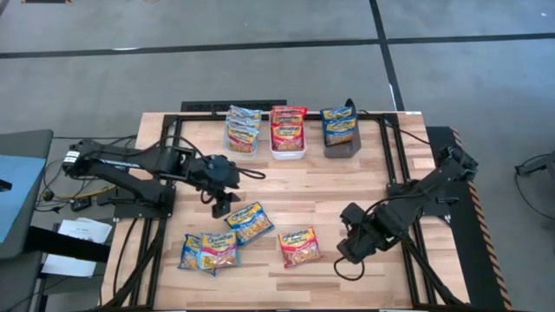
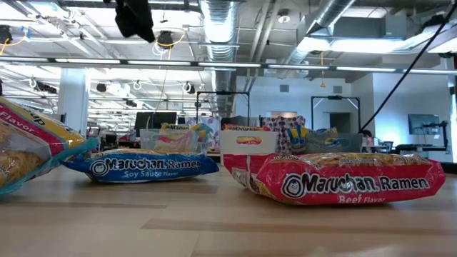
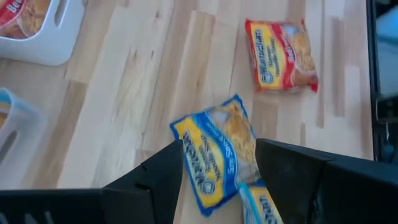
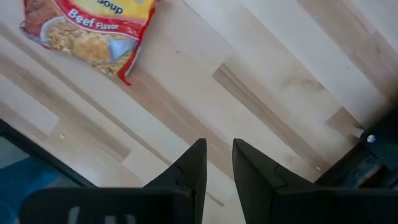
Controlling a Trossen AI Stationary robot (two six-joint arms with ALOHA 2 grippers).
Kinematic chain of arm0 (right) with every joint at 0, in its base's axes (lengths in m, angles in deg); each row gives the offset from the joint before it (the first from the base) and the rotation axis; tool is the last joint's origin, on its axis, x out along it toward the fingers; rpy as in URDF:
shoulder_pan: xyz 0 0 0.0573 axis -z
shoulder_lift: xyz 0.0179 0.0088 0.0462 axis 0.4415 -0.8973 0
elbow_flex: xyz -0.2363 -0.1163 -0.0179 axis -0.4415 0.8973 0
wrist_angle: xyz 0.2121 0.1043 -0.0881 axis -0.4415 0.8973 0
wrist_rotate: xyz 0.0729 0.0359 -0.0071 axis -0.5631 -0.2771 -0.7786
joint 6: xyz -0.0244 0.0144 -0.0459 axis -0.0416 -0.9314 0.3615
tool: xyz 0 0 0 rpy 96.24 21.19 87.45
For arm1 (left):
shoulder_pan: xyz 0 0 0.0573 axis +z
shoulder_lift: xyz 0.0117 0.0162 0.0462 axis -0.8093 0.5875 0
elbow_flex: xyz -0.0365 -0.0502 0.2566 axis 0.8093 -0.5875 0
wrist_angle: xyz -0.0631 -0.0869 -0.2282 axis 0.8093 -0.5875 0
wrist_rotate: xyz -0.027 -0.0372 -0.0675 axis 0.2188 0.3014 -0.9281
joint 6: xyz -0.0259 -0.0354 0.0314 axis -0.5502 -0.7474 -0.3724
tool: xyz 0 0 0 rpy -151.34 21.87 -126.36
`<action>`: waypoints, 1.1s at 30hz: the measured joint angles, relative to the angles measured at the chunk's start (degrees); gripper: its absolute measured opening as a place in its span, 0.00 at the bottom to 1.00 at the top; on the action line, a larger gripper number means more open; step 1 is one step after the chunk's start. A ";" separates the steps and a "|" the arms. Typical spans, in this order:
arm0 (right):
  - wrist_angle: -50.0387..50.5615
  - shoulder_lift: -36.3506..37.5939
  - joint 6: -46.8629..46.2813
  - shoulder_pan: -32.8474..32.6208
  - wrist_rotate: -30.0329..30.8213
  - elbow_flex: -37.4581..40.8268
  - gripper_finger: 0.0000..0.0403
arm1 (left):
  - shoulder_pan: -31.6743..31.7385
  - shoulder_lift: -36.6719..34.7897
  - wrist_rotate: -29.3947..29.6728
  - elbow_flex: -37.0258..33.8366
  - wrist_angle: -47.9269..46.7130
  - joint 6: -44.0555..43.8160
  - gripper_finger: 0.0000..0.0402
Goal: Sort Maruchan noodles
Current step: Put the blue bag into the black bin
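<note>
Loose Maruchan noodle packets lie flat on the wooden table: a blue soy sauce packet (image 1: 246, 222) (image 3: 217, 155), a red beef packet (image 1: 299, 246) (image 4: 87, 25), and two overlapping packets (image 1: 208, 251) near the front left. My left gripper (image 1: 221, 206) (image 3: 219, 171) hangs open above the blue packet, slanting down, and touches nothing. My right gripper (image 1: 351, 247) (image 4: 216, 165) points down over bare wood to the right of the beef packet. Its fingers stand a narrow gap apart with nothing between them.
Three bins stand in a row at the far edge: a clear one (image 1: 227, 139), a white one (image 1: 288, 154) and a grey one (image 1: 341, 149), each holding packets. A black frame (image 1: 395, 165) runs around the table's sides. Bare wood lies in the middle.
</note>
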 joint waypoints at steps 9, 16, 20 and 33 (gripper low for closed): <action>1.64 0.56 0.56 0.33 0.15 -0.02 0.25 | 0.91 1.03 0.28 -6.31 5.77 -9.32 0.47; 1.65 0.46 1.89 1.01 0.15 -0.04 0.25 | 1.91 4.63 1.11 -6.94 6.22 -18.05 0.47; 1.73 0.44 2.03 1.55 0.20 -0.07 0.25 | 1.26 7.52 0.51 -6.92 6.92 -18.43 0.47; 1.68 0.43 3.75 2.26 0.23 -0.07 0.25 | -2.46 19.08 -4.01 -6.87 13.34 -18.91 0.47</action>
